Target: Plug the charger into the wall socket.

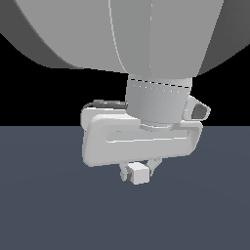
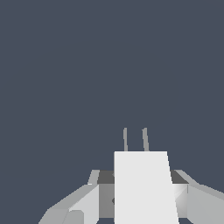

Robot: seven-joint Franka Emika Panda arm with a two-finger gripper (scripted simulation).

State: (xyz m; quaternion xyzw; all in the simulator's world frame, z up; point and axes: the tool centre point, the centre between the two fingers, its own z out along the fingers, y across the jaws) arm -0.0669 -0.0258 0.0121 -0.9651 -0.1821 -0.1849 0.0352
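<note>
Dark blue-grey floor (image 1: 49, 210) fills the lower half of the exterior view, with plain black behind it. We're looking at the arm (image 1: 117, 34) from really close, so its big grey body takes up the whole top of the picture. Below it sits the white hand piece, and under that the gripper (image 1: 138, 172) has its short fingers (image 1: 124, 172) closed in narrow around the charger (image 1: 138, 174), a small white cube held just above the floor. From the wrist view we get the same flat blue-grey floor (image 2: 109, 65) all over the background. The charger (image 2: 142, 188) shows as a white block right up against the camera, pinched between the grey fingers (image 2: 83, 203) on both sides, and two thin grey prongs (image 2: 125, 140) stick out of its far end, side by side.
</note>
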